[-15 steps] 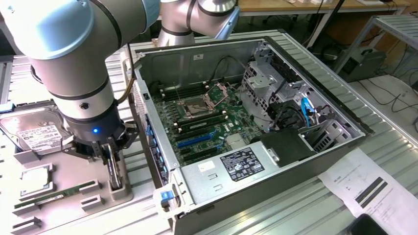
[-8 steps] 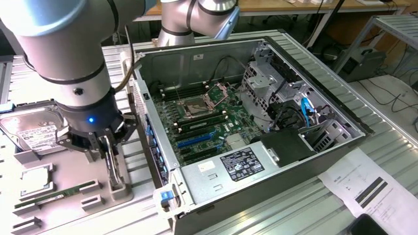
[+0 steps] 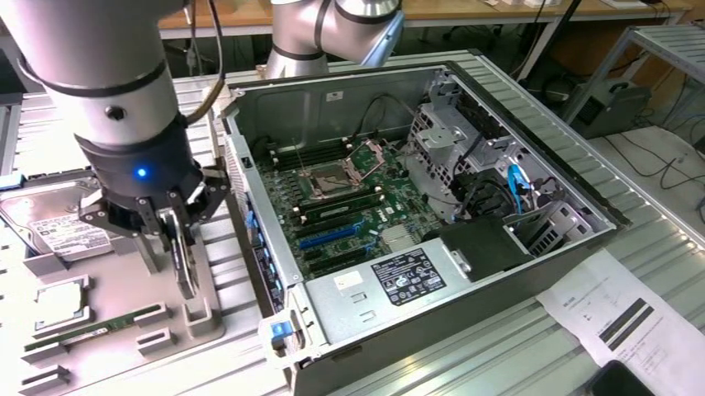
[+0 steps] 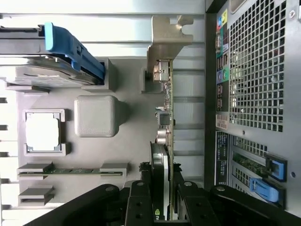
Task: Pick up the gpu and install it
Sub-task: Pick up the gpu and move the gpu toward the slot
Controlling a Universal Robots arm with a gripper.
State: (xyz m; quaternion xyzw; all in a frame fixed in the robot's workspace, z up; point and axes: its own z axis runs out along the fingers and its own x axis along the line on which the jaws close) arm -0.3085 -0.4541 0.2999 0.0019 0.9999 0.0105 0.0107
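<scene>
Graphics card (image 3: pixel 184 266) hangs in the gripper above its holder on the grey tray (image 3: pixel 226 326), on the exterior view's left of the open computer case (image 3: pixel 463 318), tray and case both on the tabletop (image 3: pixel 507 355). Gripper (image 3: pixel 177 247) is down over the card. In the wrist view the gripper (image 4: pixel 164 202) sits around the card's (image 4: pixel 169 110) fan end, and the metal bracket (image 4: pixel 164 42) is at the far end. The gripper is clamped on the card.

Step looks like the pick. To do it well:
- Grip the card body squarely, not the bracket.
- Keep the card upright and lift in line with the holder so it doesn't bind.
- Mind the case wall just beside.
</scene>
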